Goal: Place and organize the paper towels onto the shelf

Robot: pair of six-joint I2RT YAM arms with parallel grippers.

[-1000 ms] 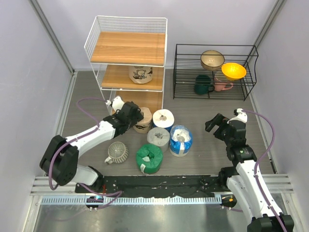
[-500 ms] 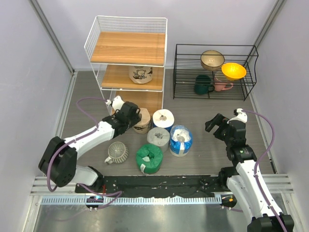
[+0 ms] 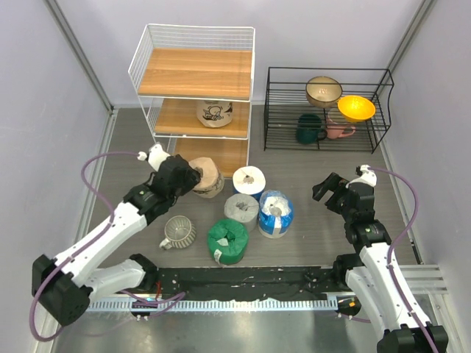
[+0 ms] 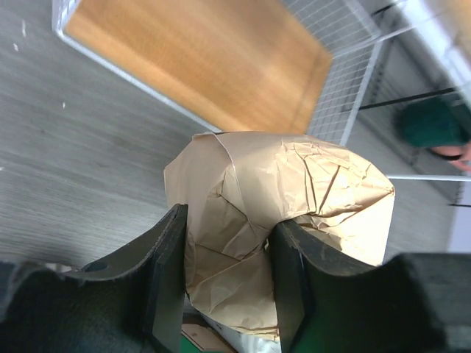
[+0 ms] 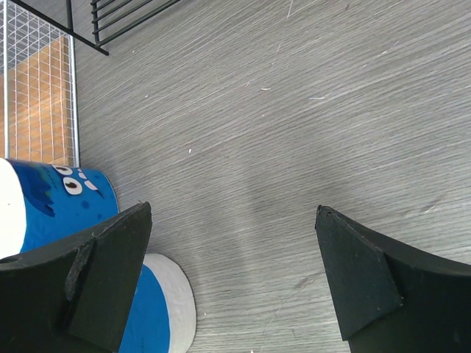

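My left gripper [image 3: 188, 179] is shut on a tan paper towel roll [image 3: 207, 176], tilted and held just in front of the shelf [image 3: 151, 88], a white wire rack with wooden tiers. In the left wrist view the crumpled tan wrap [image 4: 294, 198] sits pinched between both fingers [image 4: 168, 279], with the shelf's lowest board [image 4: 199, 59] beyond. A second tan roll [image 3: 215, 112] stands on the middle tier. On the table stand a white-blue roll [image 3: 249, 180], a grey roll [image 3: 241, 209], a blue-white roll [image 3: 275, 213] and a green roll [image 3: 227, 239]. My right gripper [image 3: 327, 193] [image 5: 232, 272] hangs open to their right, holding nothing.
A ribbed pale mug [image 3: 179, 232] lies left of the green roll. A low black wire rack [image 3: 383, 110] at the back right holds bowls and mugs. Bare grey tabletop [image 5: 294, 132] shows under my right gripper, with blue rolls [image 5: 51, 206] at its left.
My left jaws have closed on the tan roll. The left arm has pulled it up and slightly left off the table, tilting it. The right arm is unchanged.
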